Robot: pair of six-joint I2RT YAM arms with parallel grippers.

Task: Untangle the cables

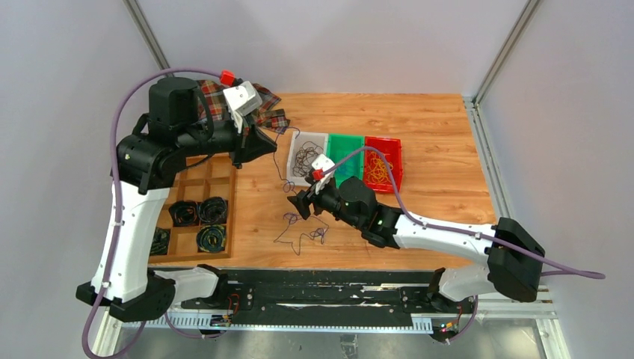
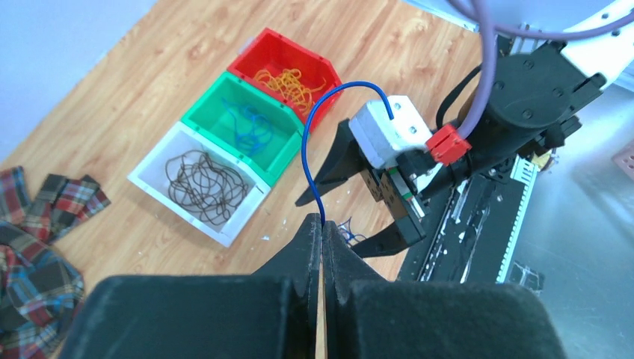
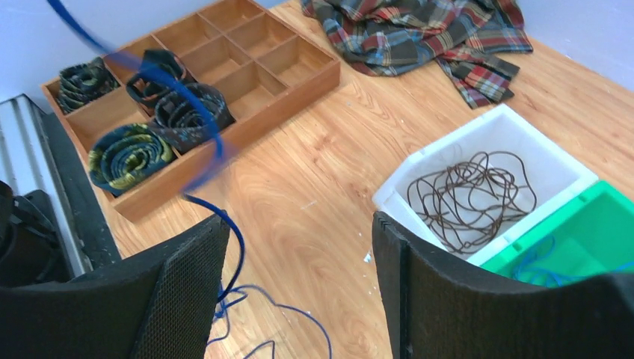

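Table (image 1: 441,149) bare right of 3 bins (image 1: 351,142); wooden tray (image 1: 218,170) blocks left; blue cable (image 1: 319,234) strewn centre.

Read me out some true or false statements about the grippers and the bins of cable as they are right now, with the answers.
1. The left gripper is shut on the blue cable. True.
2. The right gripper is shut. False: its fingers stand wide apart.
3. The white bin holds brown cable. True.
4. The red bin holds blue cable. False: it holds orange cable.
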